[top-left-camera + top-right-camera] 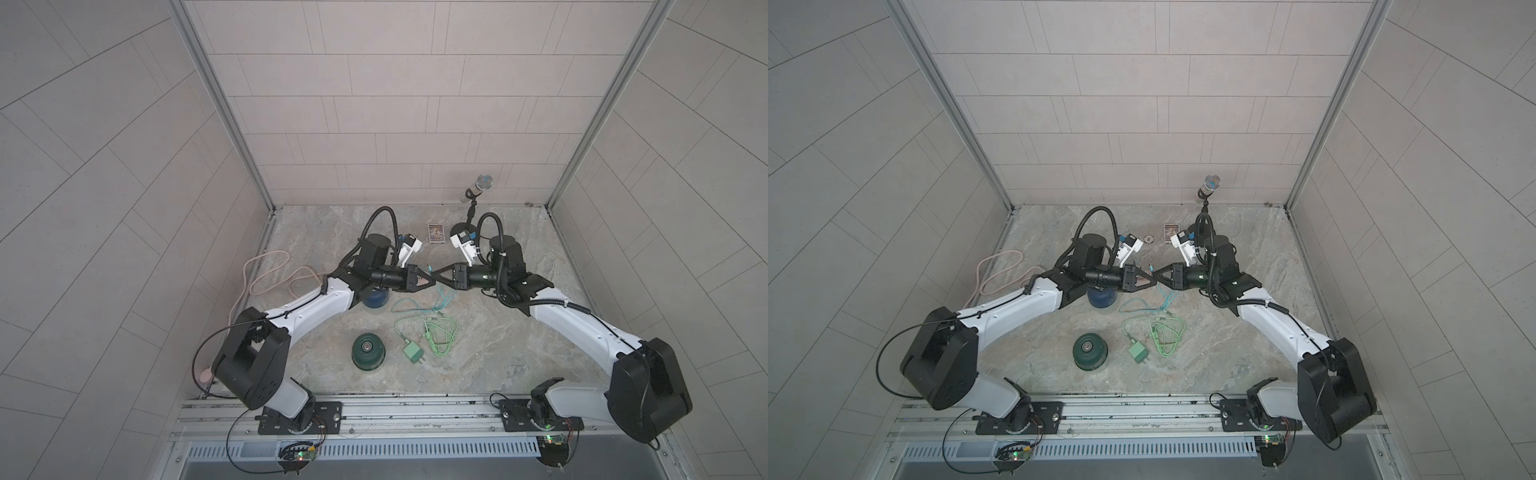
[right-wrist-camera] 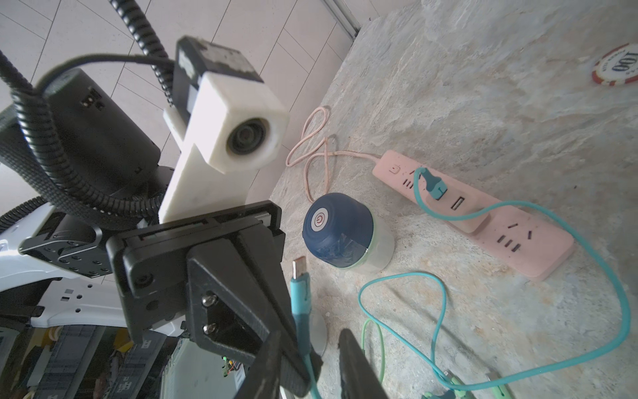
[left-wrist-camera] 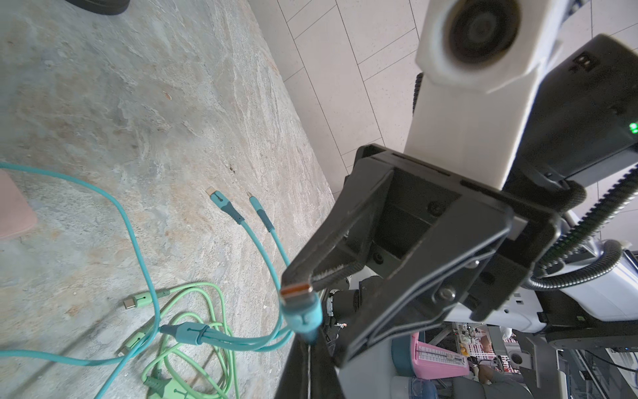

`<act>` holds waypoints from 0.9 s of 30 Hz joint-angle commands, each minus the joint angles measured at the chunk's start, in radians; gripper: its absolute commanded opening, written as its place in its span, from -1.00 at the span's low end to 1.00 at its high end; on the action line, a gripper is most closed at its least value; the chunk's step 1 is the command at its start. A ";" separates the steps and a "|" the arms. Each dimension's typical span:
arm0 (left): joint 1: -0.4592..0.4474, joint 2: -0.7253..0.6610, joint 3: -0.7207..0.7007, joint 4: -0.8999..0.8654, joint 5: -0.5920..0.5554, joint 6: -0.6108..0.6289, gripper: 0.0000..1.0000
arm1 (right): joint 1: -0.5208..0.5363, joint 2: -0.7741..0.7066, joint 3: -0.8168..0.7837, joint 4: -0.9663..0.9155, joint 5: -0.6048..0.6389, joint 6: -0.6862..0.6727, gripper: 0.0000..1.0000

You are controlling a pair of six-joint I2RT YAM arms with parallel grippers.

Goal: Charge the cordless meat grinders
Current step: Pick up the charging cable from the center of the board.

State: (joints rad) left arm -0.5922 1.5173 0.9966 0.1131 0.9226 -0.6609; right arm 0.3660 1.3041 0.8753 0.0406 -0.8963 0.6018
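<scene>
The dark blue grinder stands partly under my left arm. The dark green grinder sits nearer the front. Both grippers meet in mid-air above the table. My left gripper is shut on the teal cable just behind its USB plug. My right gripper is open, its jaws either side of that plug and the left fingertips. One right finger reaches the plug's metal end.
A pink power strip lies beyond the blue grinder with another teal plug in it. A green adapter and green cable lie in front. At the back stand a microphone, a card box and a poker chip.
</scene>
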 commanded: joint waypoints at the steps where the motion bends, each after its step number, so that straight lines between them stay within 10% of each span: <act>1: -0.014 -0.024 0.022 0.050 0.065 0.015 -1.00 | 0.001 0.025 0.035 -0.031 0.044 -0.024 -0.36; 27: -0.014 -0.056 0.035 -0.024 -0.002 0.063 -1.00 | 0.002 -0.001 0.034 -0.074 -0.017 -0.038 -0.83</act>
State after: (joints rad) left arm -0.6033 1.5101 0.9966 0.0925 0.9142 -0.6327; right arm 0.3691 1.3266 0.9234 -0.0151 -0.9157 0.5598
